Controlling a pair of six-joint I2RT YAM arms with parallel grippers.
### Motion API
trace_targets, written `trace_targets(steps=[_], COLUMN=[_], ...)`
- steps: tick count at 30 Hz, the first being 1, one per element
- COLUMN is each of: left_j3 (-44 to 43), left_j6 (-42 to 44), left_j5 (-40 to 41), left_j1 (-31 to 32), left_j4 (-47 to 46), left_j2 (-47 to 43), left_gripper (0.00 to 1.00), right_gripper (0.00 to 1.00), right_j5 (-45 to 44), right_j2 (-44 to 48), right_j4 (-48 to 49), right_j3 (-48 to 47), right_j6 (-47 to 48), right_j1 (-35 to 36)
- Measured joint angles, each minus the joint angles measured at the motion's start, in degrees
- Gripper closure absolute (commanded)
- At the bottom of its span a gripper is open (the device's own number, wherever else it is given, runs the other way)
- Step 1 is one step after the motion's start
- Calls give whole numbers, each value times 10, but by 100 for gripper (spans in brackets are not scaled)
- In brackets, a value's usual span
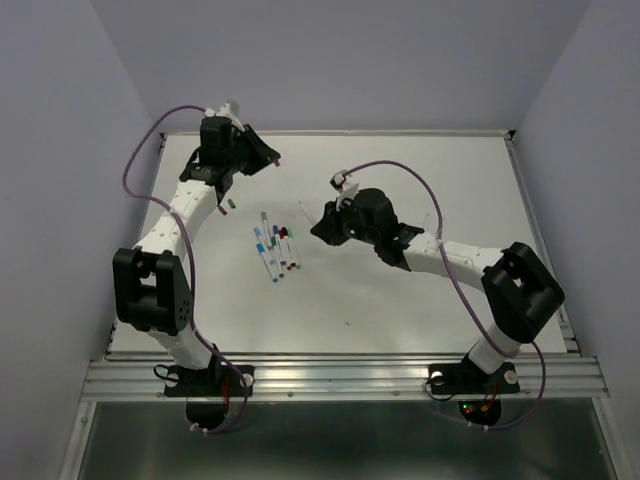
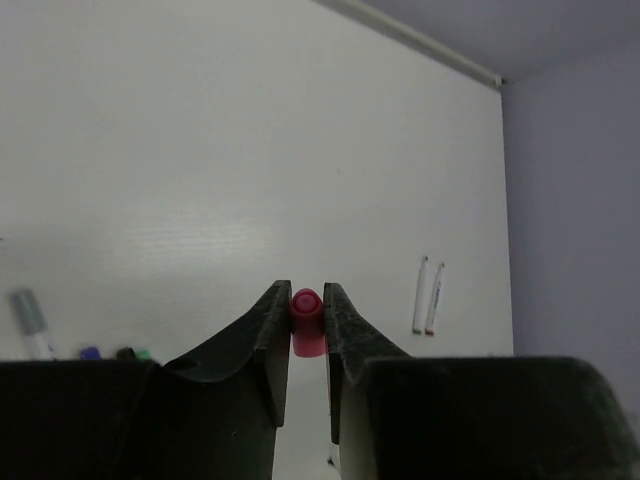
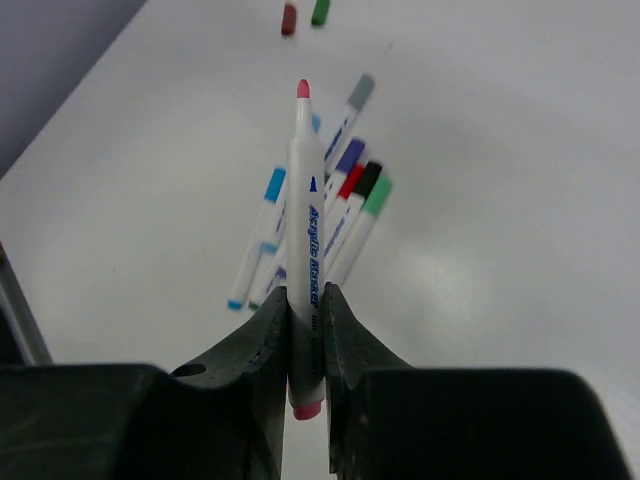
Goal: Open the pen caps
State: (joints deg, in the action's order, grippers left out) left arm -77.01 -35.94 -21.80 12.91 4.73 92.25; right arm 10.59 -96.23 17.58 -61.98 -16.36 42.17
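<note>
My left gripper (image 1: 270,160) is at the far left of the table, held above it. In the left wrist view it (image 2: 307,296) is shut on a short pink-red pen cap (image 2: 307,325). My right gripper (image 1: 318,222) is near the middle of the table. In the right wrist view it (image 3: 305,298) is shut on an uncapped pen (image 3: 307,230) with a white barrel and a bare pink tip pointing away. Several more pens (image 1: 275,245) lie in a bunch between the arms and also show in the right wrist view (image 3: 345,205).
A maroon cap (image 3: 289,18) and a green cap (image 3: 320,12) lie loose beyond the bunch, near the left arm (image 1: 228,205). Two pens (image 2: 428,295) lie side by side to the right. The table's back rail (image 1: 340,132) and purple walls bound the space.
</note>
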Motion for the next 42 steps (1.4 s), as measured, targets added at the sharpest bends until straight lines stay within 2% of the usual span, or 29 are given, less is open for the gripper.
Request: trace_targets(steps=[3,7,15,21,29,30,36,39,42], left_j3=[-33,-49,-46,17,49,49,54,54,54], left_j6=[8,10,30,40,43,43,44,44,47], left_j5=[53,90,127,170,184,184,181,179,178], left_j1=[-54,-108,-103,-124,-155,-155,-156,-156,-156], left_j4=[-29,-54,-24,12,44,47,54,53,52], left_j2=[13,13,14,23,116,129,162,162,162], left_gripper=[100,100,100,100,100,91,78,68,53], right_gripper=[99,99,99,99,99,99,99,99,99], right_j5=[32,49,-31,-75,-137,-142,-156,-160,-162], right_j2=[29,38,74,74,74,74,74,74,74], right_j4=[-21,-46,-71,-106,-143,-147,-162,-165,-169], right_j3=[59,80,79,79,79,79,79,79,79], right_j6=[-15,-21,-26,-40,-45,-45,-45,-45,-45], right_j1=[7,11,7,-35,-85,-87,-88,-88,-90])
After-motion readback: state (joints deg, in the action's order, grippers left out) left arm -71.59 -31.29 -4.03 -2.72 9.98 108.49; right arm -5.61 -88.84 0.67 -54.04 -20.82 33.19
